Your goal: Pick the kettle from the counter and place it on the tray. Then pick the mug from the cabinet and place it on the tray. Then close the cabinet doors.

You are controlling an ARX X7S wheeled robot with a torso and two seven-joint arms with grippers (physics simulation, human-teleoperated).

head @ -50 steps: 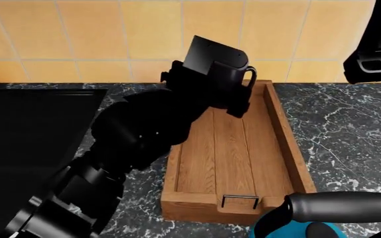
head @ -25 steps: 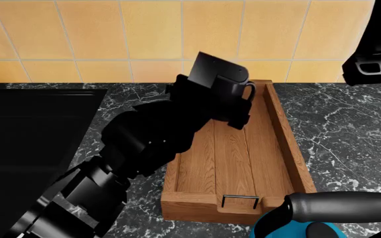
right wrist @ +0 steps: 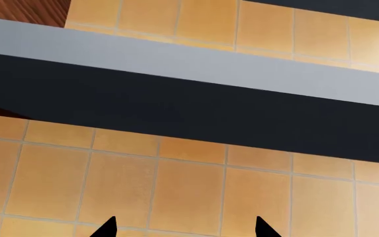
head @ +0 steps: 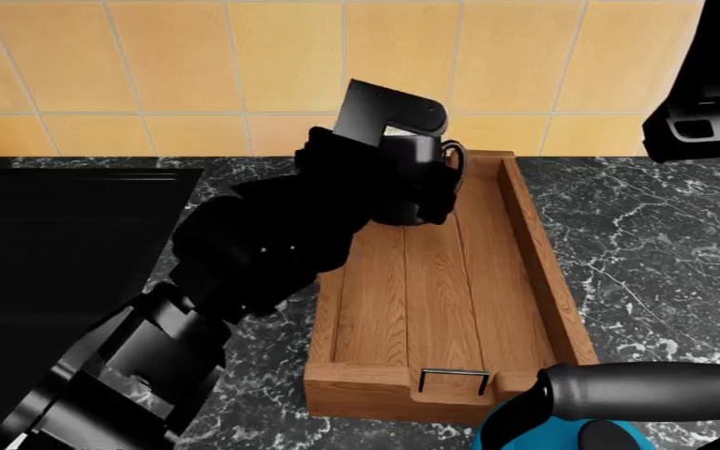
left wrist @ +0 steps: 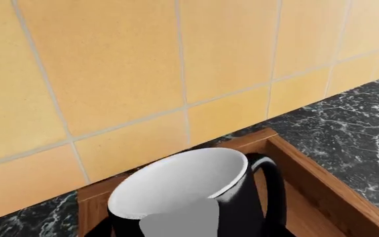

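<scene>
Left wrist view: my left pincer is clamped on the mug [left wrist: 196, 197], upright over the far end of the tray [left wrist: 308, 170]. Head view: my left gripper [head: 416, 183] has carried it slightly leftward since a second ago, nearer the tray's far left corner; the kettle [head: 561, 436] is near, apparently off it. Right wrist view: my right pincer [right wrist: 183, 228] gapes, empty, at the tiled wall.

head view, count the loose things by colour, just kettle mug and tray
Black: 1, the mug, held in the left tool over the far end of the tray
Teal-blue: 1, the kettle, at the tray's near end, only partly in view
Brown: 1, the tray
Total: 3
</scene>
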